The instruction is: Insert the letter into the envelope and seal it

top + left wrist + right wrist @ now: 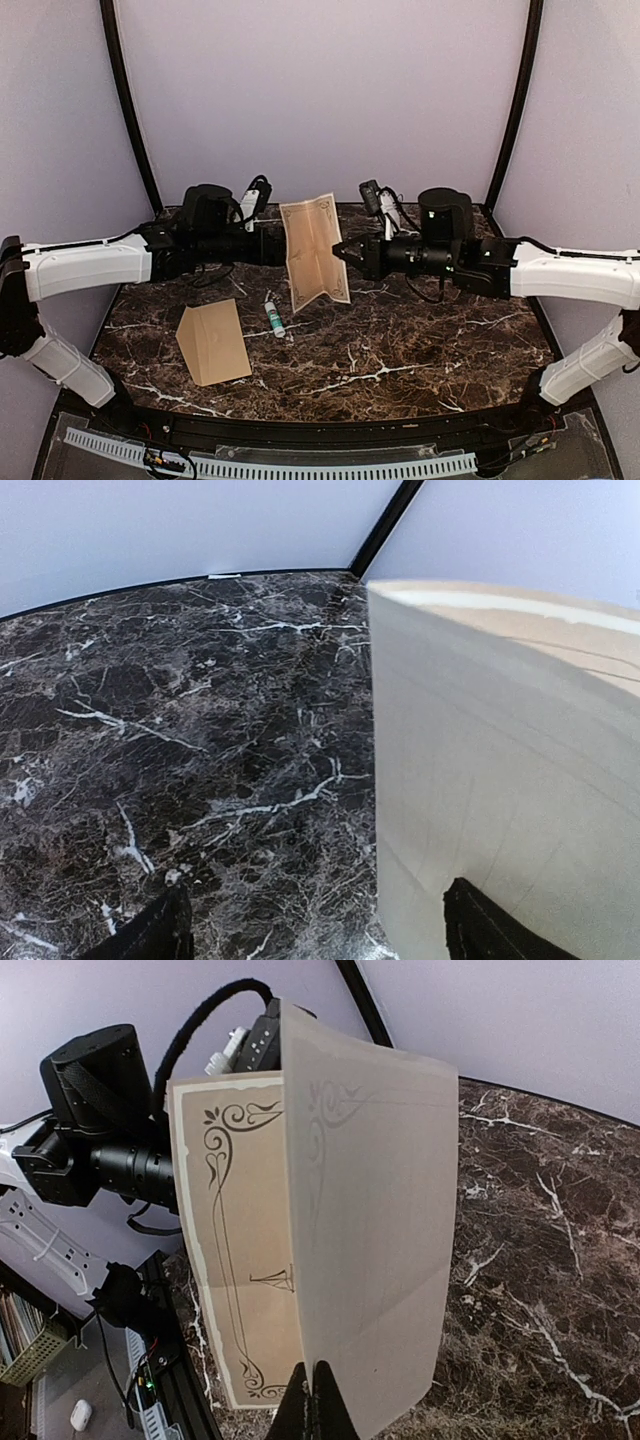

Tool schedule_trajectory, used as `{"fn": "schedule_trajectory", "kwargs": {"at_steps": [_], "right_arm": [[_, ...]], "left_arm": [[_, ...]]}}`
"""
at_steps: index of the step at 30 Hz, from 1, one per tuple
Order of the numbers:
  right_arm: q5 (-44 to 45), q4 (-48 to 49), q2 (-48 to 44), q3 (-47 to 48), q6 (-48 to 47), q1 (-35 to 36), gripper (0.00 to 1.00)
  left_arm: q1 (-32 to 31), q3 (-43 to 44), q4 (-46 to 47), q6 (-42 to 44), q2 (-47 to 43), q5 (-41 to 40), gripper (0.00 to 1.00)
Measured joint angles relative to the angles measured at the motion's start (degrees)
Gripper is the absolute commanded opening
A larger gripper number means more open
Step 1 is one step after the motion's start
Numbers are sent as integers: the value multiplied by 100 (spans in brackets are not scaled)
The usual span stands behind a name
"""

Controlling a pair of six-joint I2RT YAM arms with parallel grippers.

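Right gripper (312,1402) has its fingers pressed together on the right edge of the letter (314,250). It holds the sheet upright in the air, beyond the envelope (213,342) and to its right. The sheet is bent along a crease into two panels, and its ornate border faces the right wrist camera. The left gripper (278,248) is level with the letter's other side. Its fingers (165,935) are spread wide, and one of them is just against the pale back of the sheet without pinching it. The step in hand looks like folding the letter small enough to fit, and insertion has not begun. The next move probably calls for the left gripper to close on the free panel and flatten the crease. After that the folded sheet has to come down toward the envelope's mouth. The envelope lies on the dark marble table (430,350) with nothing holding it, so it may slide when the paper pushes in. Whether its flap is open I cannot tell. A glue stick (273,319) lies just to the right of the envelope, between it and the raised letter, and sits in the likely path.
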Motion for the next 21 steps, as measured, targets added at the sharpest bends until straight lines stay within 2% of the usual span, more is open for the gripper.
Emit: {"fn": "schedule_trajectory", "kwargs": {"at_steps": [4, 11, 21], "right_arm": [[-188, 457, 122, -321, 125, -138, 0], [-896, 1340, 321, -708, 337, -413, 0], [-2124, 1982, 385, -957, 522, -658, 0]], "left_arm": [[-72, 17, -184, 31, -2, -181, 85], [-356, -72, -101, 348, -9, 68, 82], [-673, -839, 339, 1578, -603, 422, 89]]}}
